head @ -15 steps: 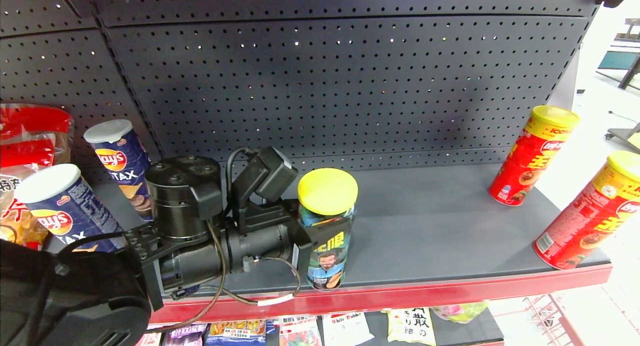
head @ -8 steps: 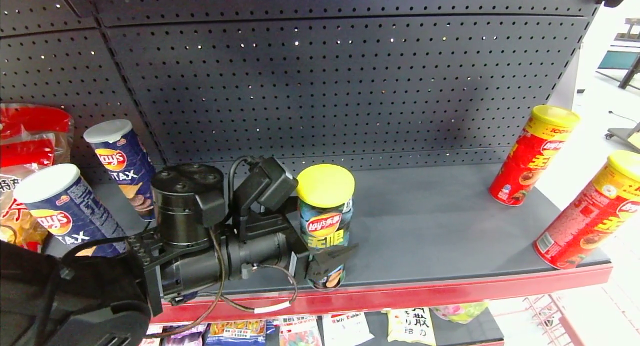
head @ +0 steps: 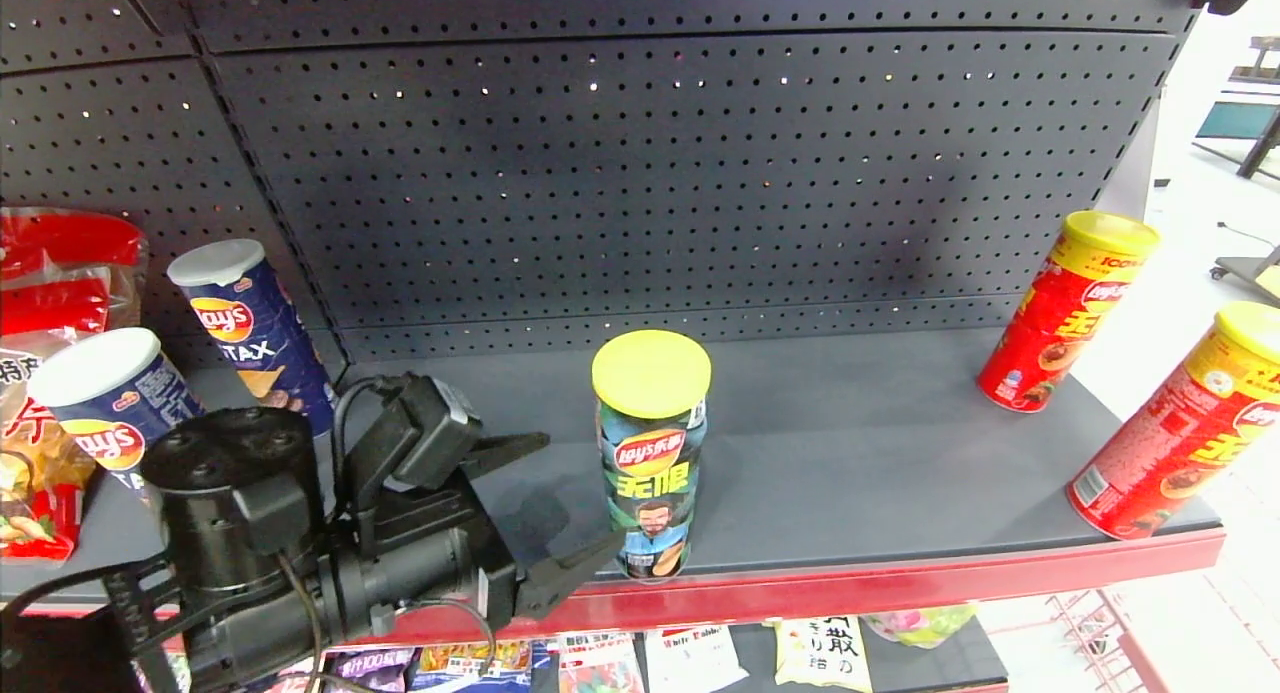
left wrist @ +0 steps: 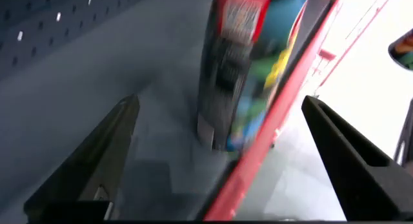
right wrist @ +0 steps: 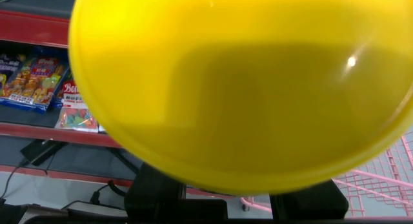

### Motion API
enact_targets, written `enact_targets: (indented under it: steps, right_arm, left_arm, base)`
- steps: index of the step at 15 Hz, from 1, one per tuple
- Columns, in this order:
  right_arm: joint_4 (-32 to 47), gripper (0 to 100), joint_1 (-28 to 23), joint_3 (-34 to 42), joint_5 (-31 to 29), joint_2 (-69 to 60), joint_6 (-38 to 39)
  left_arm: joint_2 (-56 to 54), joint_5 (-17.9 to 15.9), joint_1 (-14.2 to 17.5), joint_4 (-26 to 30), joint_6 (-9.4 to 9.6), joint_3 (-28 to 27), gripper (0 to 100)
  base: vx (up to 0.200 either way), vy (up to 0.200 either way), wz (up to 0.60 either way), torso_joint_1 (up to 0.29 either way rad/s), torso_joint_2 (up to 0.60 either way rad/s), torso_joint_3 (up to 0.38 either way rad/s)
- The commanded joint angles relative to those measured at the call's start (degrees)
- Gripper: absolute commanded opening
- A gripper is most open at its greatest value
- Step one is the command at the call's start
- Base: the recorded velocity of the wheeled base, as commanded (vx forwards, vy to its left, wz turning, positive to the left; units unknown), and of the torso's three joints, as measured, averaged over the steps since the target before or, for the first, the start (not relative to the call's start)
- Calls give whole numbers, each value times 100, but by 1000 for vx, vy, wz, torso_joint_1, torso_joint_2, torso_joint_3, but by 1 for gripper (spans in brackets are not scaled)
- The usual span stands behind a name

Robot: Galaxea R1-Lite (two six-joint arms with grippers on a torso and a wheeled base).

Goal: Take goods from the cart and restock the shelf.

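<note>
One can (head: 650, 453) stands upright near the front edge of the shelf (head: 880, 473), free. The left gripper (head: 572, 498) is just beside it, fingers wide. The right gripper (right wrist: 248, 204) seems clamped on a second can (right wrist: 239, 88) — not yet shelved.

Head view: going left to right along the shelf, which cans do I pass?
front blue can → rear blue can → green can with yellow lid → rear red can → front red can
</note>
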Motion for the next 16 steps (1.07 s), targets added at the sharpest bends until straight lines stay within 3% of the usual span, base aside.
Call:
enact_targets:
  steps: [1, 6, 9, 10, 12, 13, 15, 16]
  right_arm:
    - [-3, 0, 3, 17, 16, 9, -10]
    - [-12, 0, 21, -27, 34, 35, -10]
    - [-20, 0, 38, -71, 86, 123, -10]
    - [-20, 0, 56, -185, 201, 273, -10]
    - [-20, 0, 65, -510, 359, 818, -1]
    - [-20, 0, 65, -510, 359, 818, -1]
    - [-29, 0, 56, -958, 614, 1512, -10]
    - [-29, 0, 65, -1020, 666, 1609, -10]
  left_arm:
    - [-579, 18, 114, -48, -1, 494, 100]
    - [-1800, 1126, 105, -22, -62, 1162, 100]
    - [-2416, 1266, 114, 75, -80, 1461, 100]
    - [-2723, 1433, 105, 189, -203, 1505, 100]
    - [-3532, 1627, 105, 1068, -256, 1540, 100]
    - [-3532, 1627, 105, 1068, -256, 1540, 100]
    - [-5307, 1741, 114, 3951, -238, 837, 100]
    - [-5738, 1794, 114, 4821, -238, 556, 100]
  base:
    - [0, 0, 0, 0, 0, 0]
    - [0, 0, 0, 0, 0, 0]
    - [0, 0, 0, 0, 0, 0]
    - [0, 0, 0, 0, 0, 0]
    - [0, 0, 0, 0, 0, 0]
    - [0, 0, 0, 0, 0, 0]
    - [0, 0, 0, 0, 0, 0]
    - [0, 0, 0, 0, 0, 0]
